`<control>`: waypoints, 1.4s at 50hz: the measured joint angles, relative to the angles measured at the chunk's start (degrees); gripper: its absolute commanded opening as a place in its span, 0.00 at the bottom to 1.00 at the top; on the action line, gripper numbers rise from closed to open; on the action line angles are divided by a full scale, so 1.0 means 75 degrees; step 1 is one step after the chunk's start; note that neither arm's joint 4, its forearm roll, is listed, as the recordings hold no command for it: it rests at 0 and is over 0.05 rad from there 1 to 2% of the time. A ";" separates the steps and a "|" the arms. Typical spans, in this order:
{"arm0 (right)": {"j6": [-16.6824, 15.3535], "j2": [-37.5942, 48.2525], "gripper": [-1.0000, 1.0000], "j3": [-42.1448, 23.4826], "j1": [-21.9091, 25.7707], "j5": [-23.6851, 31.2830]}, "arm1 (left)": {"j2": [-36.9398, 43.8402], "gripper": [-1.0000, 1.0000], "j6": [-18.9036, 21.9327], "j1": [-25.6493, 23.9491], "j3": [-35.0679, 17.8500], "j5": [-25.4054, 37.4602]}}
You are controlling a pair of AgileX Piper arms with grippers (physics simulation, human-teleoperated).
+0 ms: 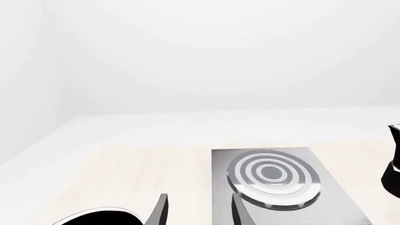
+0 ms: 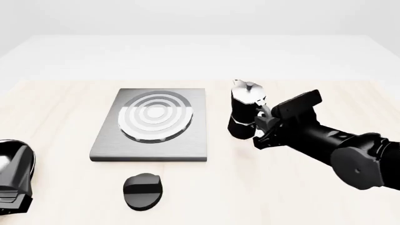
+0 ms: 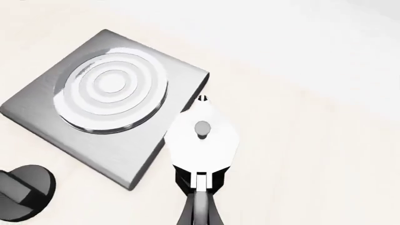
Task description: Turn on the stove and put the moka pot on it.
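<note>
The stove (image 2: 106, 149) is a grey square plate with a ringed burner (image 2: 155, 115); it also shows in the left wrist view (image 1: 340, 197) and the right wrist view (image 3: 37, 112). Its black oval knob (image 2: 142, 190) lies apart on the table, nearer to me than the plate, and shows in the right wrist view (image 3: 22, 192). The moka pot (image 2: 242, 117) is upright just right of the stove, with its silver lid (image 3: 202, 136) up. My right gripper (image 2: 259, 123) is shut on its handle (image 3: 200, 206). My left gripper (image 1: 200, 213) is open and empty, short of the stove's near left corner.
My left arm (image 2: 14, 176) rests at the table's near left edge. My right arm (image 2: 350, 150) reaches in from the right. A black rounded shape (image 1: 93, 218) sits at the left wrist view's edge; I cannot tell what it is. The pot's edge also shows there (image 1: 392, 161).
</note>
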 measured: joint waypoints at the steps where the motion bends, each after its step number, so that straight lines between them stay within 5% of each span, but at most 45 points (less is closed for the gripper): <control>1: -0.0058 -0.0005 0.00 -0.0100 0.0037 0.0086 | 0.0000 1.00 0.0002 -0.0002 0.0000 0.0006; 24: -0.0531 0.1199 0.00 -0.3242 0.0843 0.1602 | 0.0000 1.00 0.0045 -0.0079 0.0000 0.0134; 49: -0.0090 0.3587 0.00 -0.5715 0.1349 0.1580 | 0.0000 1.00 0.0059 -0.0269 0.0000 0.0226; 70: 0.0316 0.4845 0.00 -0.6579 0.1889 0.1341 | 0.0000 1.00 0.0055 -0.0331 0.0000 0.0306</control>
